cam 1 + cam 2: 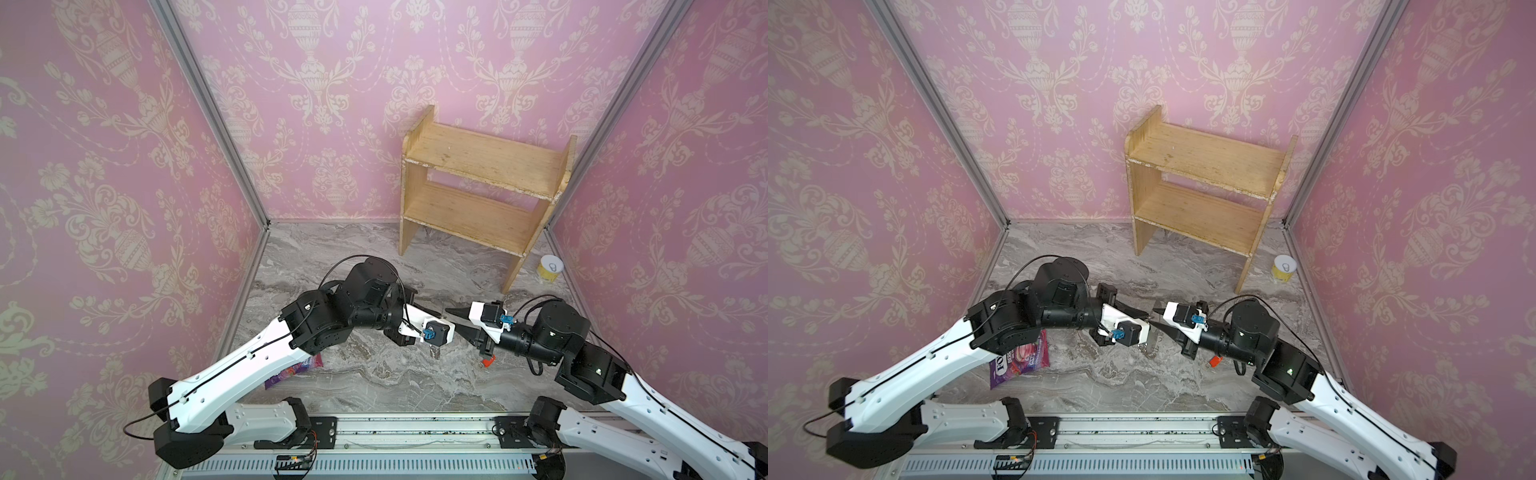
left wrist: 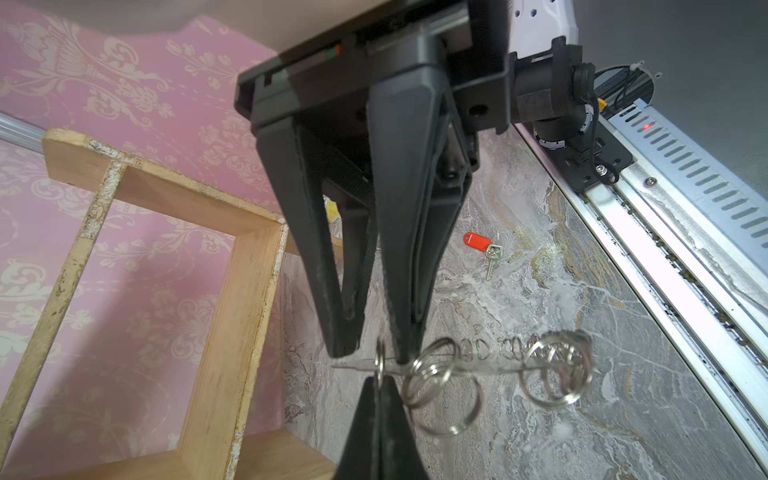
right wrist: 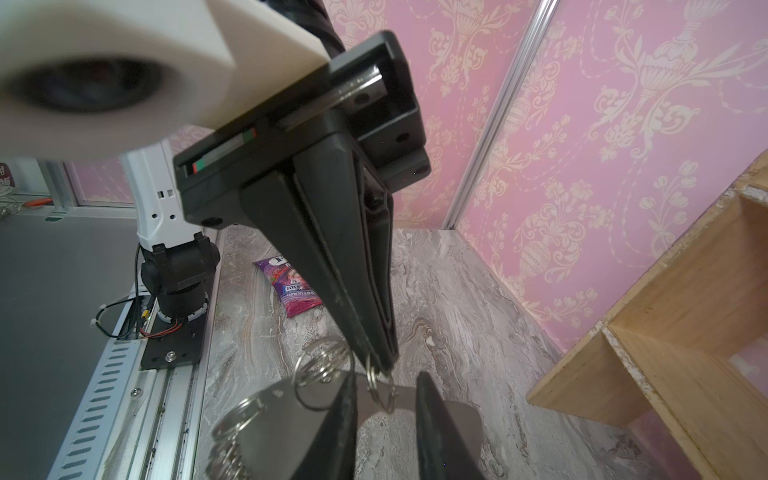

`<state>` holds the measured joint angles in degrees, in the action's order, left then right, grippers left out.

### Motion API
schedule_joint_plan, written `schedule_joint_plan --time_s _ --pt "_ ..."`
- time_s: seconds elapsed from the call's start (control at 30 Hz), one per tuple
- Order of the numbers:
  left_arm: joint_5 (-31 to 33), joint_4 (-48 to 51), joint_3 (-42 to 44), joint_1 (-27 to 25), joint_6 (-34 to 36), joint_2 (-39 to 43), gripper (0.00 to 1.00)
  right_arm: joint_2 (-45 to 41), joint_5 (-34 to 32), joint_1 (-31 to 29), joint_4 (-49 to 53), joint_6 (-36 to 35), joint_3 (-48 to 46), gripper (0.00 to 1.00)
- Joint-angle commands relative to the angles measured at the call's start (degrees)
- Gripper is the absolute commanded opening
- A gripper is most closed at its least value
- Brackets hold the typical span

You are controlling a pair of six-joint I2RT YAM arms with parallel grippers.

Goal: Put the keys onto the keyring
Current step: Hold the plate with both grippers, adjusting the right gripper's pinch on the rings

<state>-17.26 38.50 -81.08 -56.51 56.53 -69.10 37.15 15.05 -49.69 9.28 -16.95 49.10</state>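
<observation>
We hold the flat crescent keyring band, edged with many small silver metal split rings, up off the grey marbled tabletop; our left gripper is clamped tight on one ring at the band's edge, which we judge steadies the band in the air so the other arm can work on it; our right gripper meets it tip to tip, its jaws parted a little and astride that same ring, pinching nothing that we can see; the small silver metal key on its oblong red-orange plastic tag lies on the tabletop, well apart from the band, held by neither gripper; so no key is threaded yet, and we reckon it must be fetched first.
</observation>
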Motion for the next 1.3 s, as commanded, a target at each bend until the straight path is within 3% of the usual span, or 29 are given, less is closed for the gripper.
schedule_joint_plan --time_s 0.0,0.77,1.27 --pt "-1.3 -0.8 -2.6 -0.7 1.0 0.2 0.00 1.9 -1.7 -0.4 -2.9 -1.7 -0.9 0.24" --pt "-3.8 -1.2 -4.1 -1.4 -0.9 1.1 0.00 2.1 1.8 -0.4 -2.6 -1.3 -1.9 0.24" --pt "-4.5 -0.6 -4.8 -1.7 -1.6 0.9 0.00 1.7 3.0 -0.5 -2.6 -1.6 -1.9 0.04"
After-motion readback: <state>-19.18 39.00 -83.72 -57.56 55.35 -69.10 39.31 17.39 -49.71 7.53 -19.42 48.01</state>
